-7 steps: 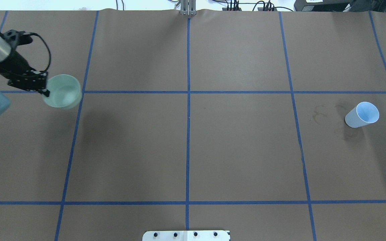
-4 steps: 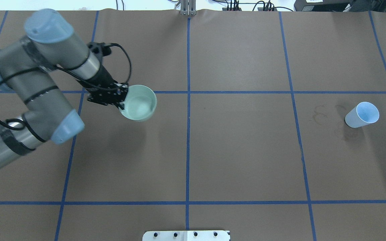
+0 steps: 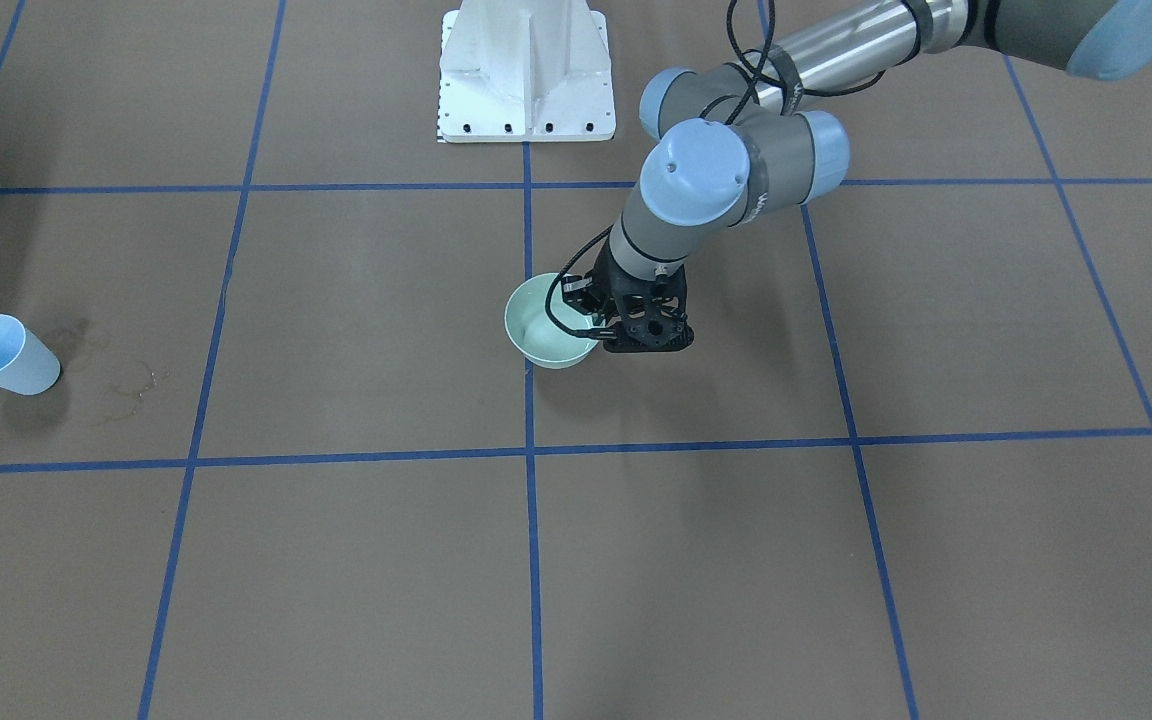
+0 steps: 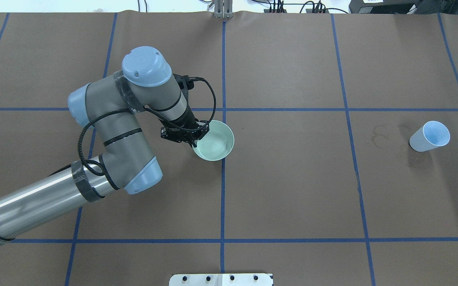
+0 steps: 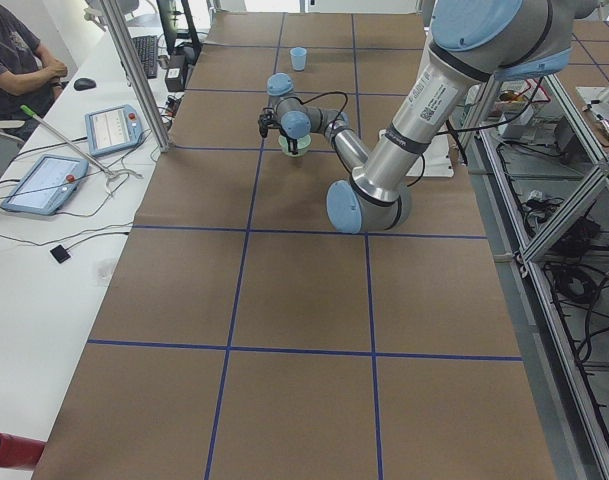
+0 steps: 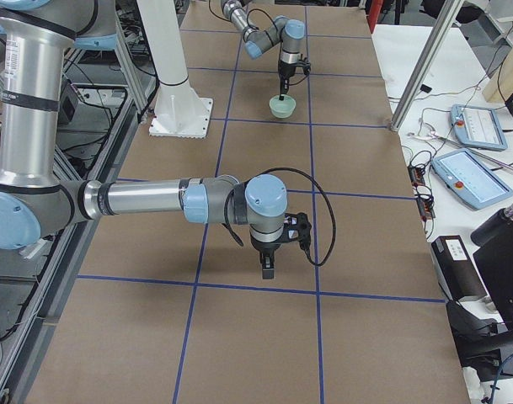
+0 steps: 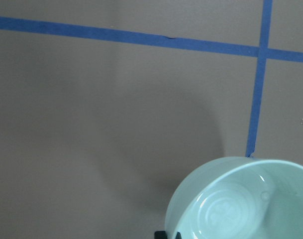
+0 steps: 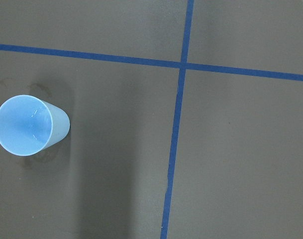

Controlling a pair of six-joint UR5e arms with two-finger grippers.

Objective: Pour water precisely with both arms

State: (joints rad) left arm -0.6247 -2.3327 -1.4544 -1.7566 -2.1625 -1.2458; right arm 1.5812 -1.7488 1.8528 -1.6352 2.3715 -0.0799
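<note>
My left gripper is shut on the near rim of a mint-green bowl and holds it over the table's centre line. It also shows in the front view with the bowl. The left wrist view shows the bowl upright, with no water to be seen inside. A light-blue cup stands alone at the table's right; the right wrist view looks down into it. My right gripper shows only in the exterior right view, pointing down; I cannot tell whether it is open.
Dried ring stains lie left of the cup. The white pedestal stands at the robot's side of the table. Blue tape lines grid the brown table. An operator and tablets are at a side desk.
My left arm has swung to the right with the bowl, from the table's far left to the centre line. The cup has not moved.
</note>
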